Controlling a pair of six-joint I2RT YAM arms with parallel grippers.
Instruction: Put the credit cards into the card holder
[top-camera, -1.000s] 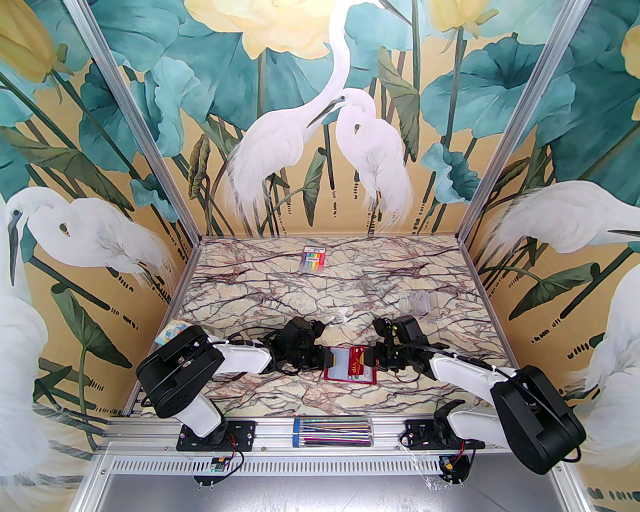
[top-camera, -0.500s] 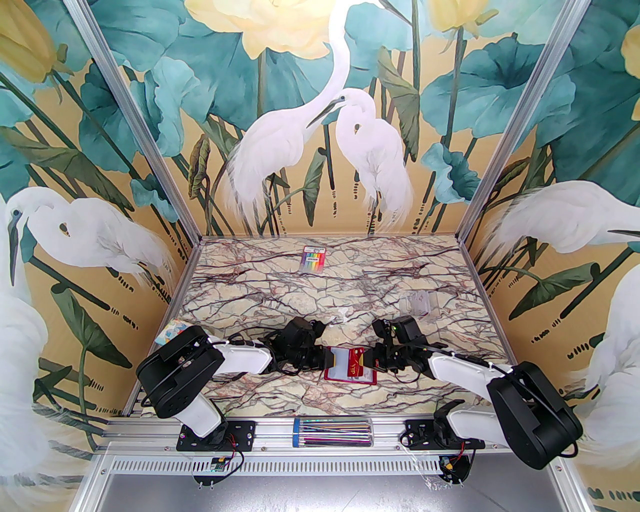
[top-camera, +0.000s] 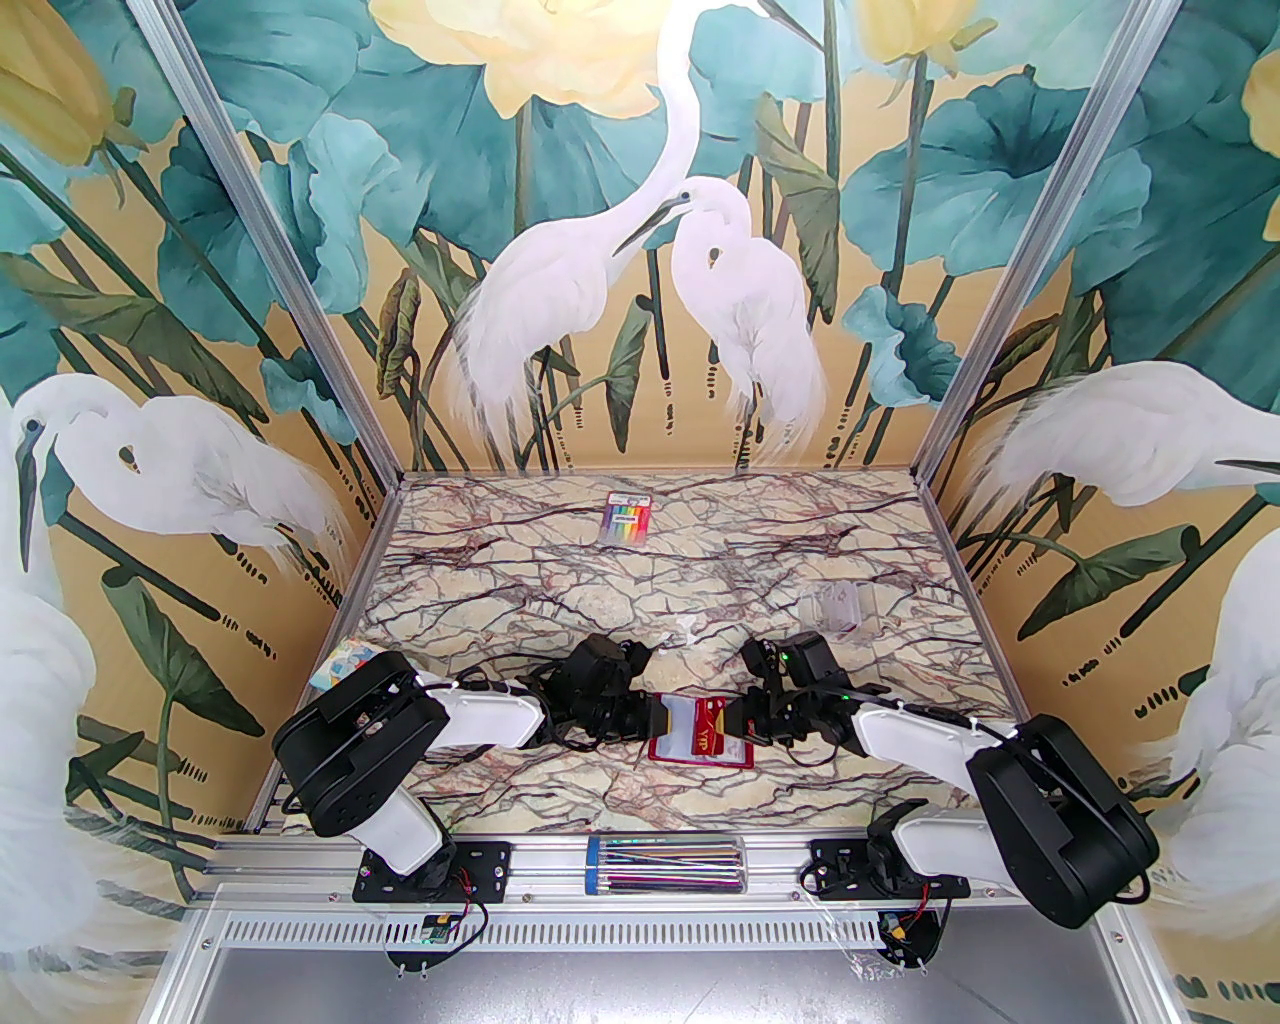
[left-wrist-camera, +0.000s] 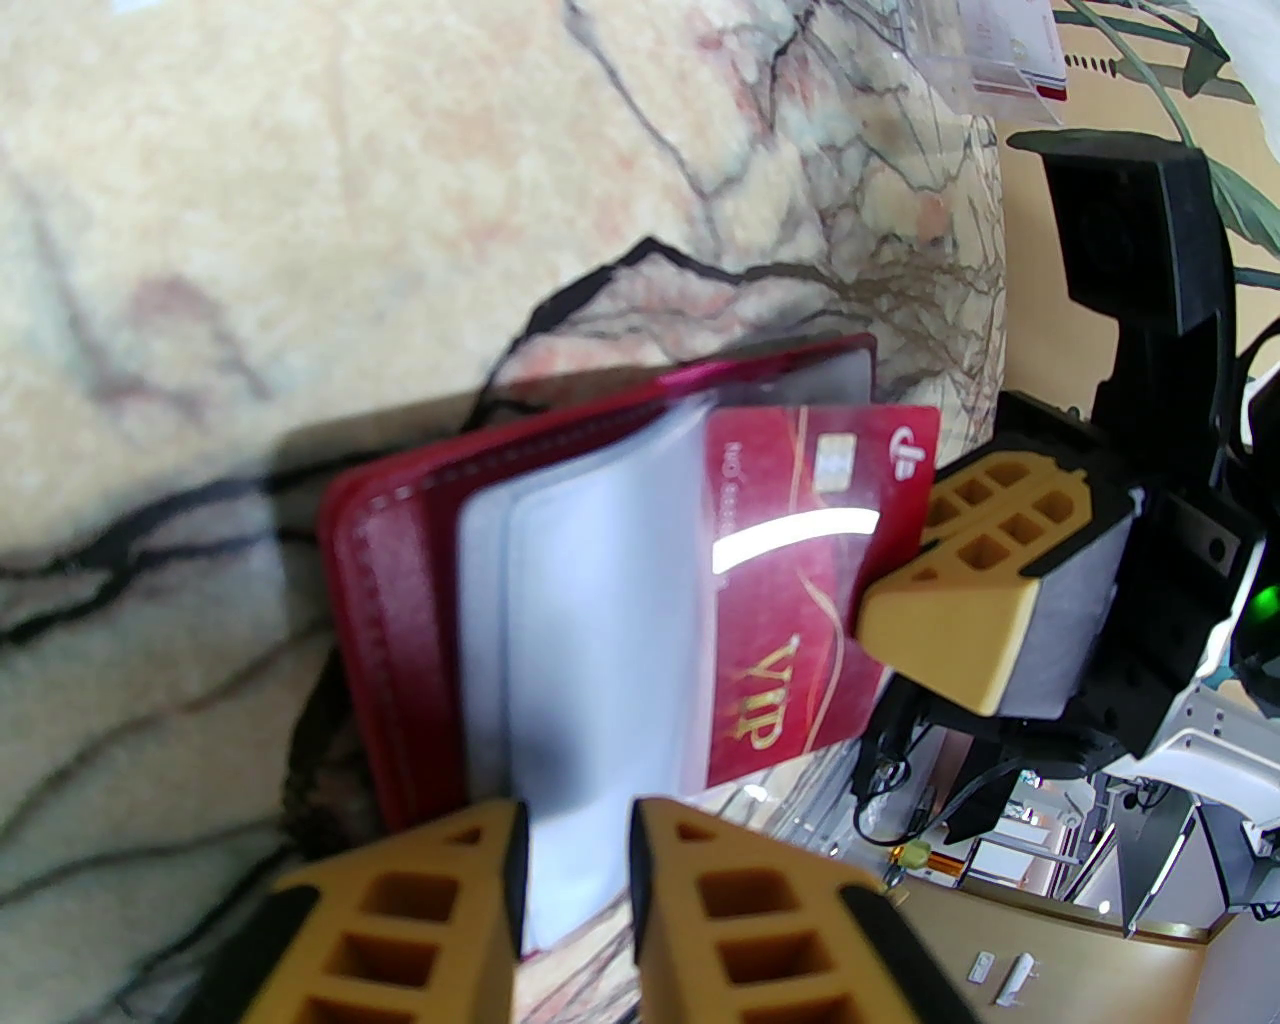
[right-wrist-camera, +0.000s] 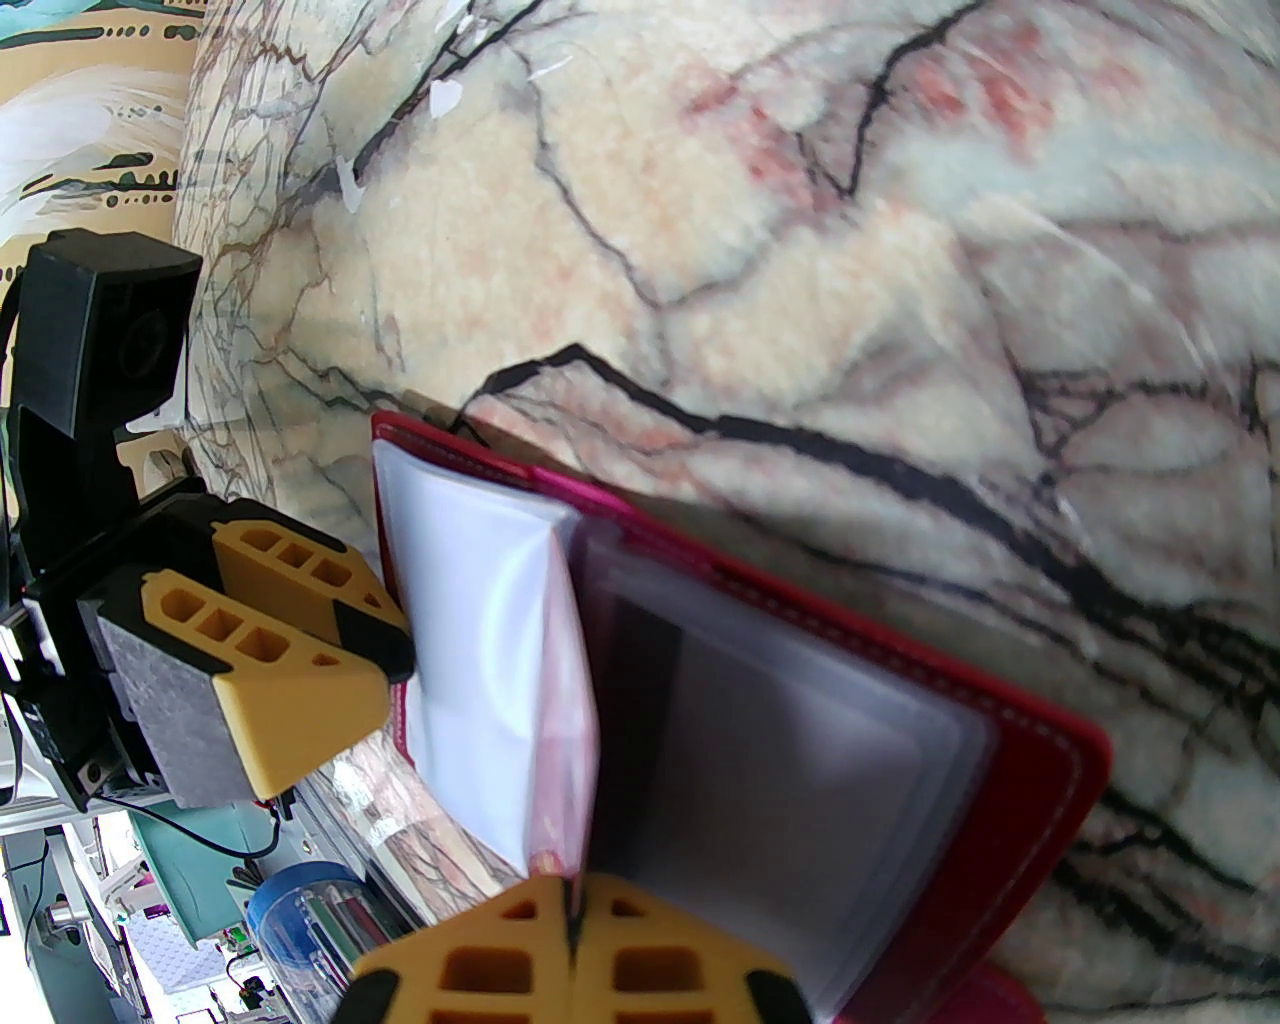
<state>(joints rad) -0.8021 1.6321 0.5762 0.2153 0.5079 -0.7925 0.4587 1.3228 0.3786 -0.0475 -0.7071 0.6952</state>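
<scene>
**Near-centre bench: red card part-way into a sleeve**

Between the two tools, near the centre of the marble-patterned bench (top-camera: 650, 590), the small dark red leather-look card holder (left-wrist-camera: 390, 600) lies open like a book. Its clear plastic sleeves (left-wrist-camera: 590, 620) are fanned up from the spine.

One credit card (left-wrist-camera: 800, 620), a stiff dark red rectangle with gold "VIP" lettering and a chip, is entering from the right. Its leading part appears to sit behind a glossy sleeve leaf, and its trailing end is outside.

- The right tool (right-wrist-camera: 572, 895) has its fingers pressed together on the card's trailing edge.
- The left tool (left-wrist-camera: 570, 820) has a narrow gap between its fingers. The free edge of the sleeve bundle runs through that gap and looks pinched.

Reading of the hold: the left side lifts and steadies the leaves, so the pocket mouth gapes and the holder cannot skid. The right side pushes the card along its own plane.

Contents:
- The other sleeves, seen from the right wrist, look empty but are hazy.
- A small clear plastic box (top-camera: 838, 607), well apart at far right, holds pale cards, at least one with a red band. I cannot count them.
- A clear tube with blue end caps (top-camera: 665, 865) on the near rail holds coloured pens.
- A rainbow-striped pack (top-camera: 627, 518) lies alone at the far edge.
</scene>
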